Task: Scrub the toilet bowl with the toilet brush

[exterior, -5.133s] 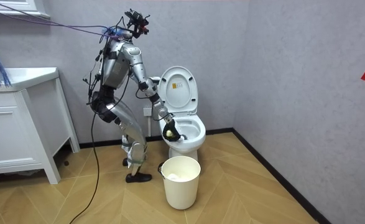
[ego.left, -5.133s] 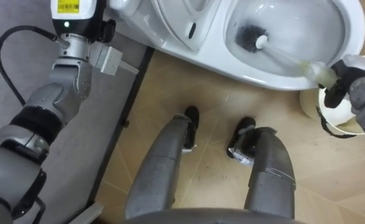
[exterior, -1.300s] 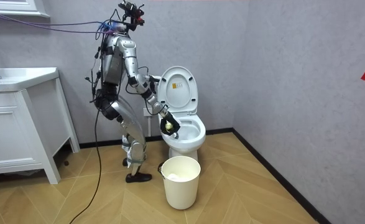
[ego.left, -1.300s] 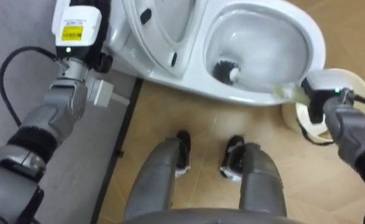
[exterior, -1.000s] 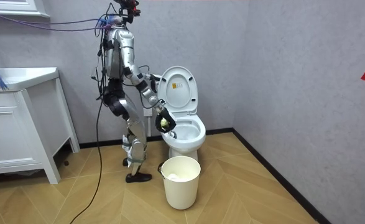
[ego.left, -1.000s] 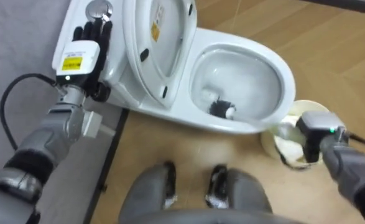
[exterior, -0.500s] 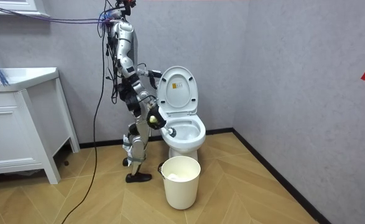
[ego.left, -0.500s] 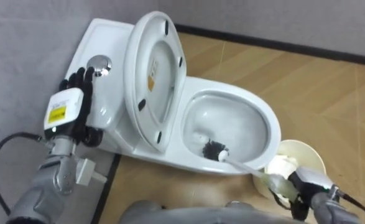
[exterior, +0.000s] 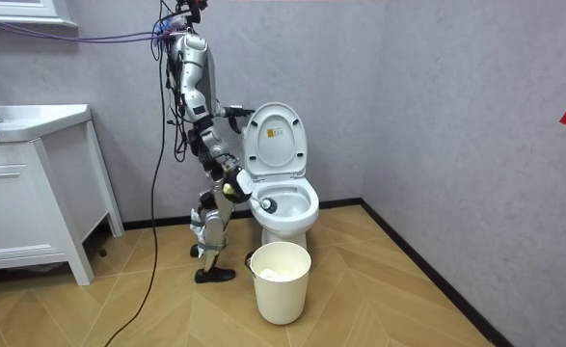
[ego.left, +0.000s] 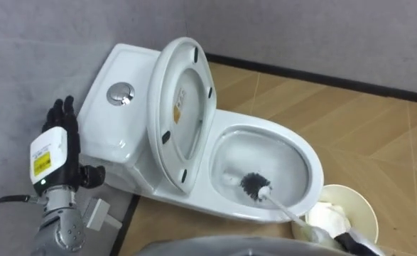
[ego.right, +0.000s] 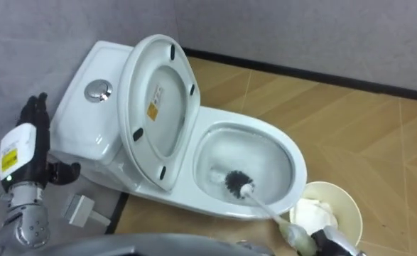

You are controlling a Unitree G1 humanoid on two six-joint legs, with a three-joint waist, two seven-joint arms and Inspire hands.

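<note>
Black against the grey wall at far left: left hand [ego.left: 57, 142], fingers straight and pointing up, nothing in them, just beside the cistern [ego.left: 98, 121] of the white ceramic toilet; contact or none, impossible to tell. Next along, round chrome flush button [ego.left: 121, 93] on the cistern top, then raised white lid and seat [ego.left: 183, 114], tilted back. Right of that, open bowl [ego.left: 258, 122], with the head of the black-bristled toilet brush [ego.left: 253, 185] low inside, against the wet inner wall near the front, white shaft slanting up over the rim towards lower right. At bottom right, pale-green grip [ego.right: 297, 238] running into the dark right hand [ego.right: 332, 243], closed round it at the view's lower edge. Just beside the bowl, cream round bin [ego.left: 359, 205] on the herringbone wood floor, crumpled white paper [ego.left: 329, 213] inside.

Probably light and easy to swing: stiff shaft, springy bristles, likely wet and apt to drip or flick. Best taken at the thick grip, far from the head, as here. Firm hold needed, given smooth-looking plastic and push-back along the shaft while scrubbing.

From the eye views: bristles, bowl interior, flush button. From the room view: upright stance at the toilet's side, on the room view's left of it, white cabinet [exterior: 32, 193] further left, bin in front of the bowl.
</note>
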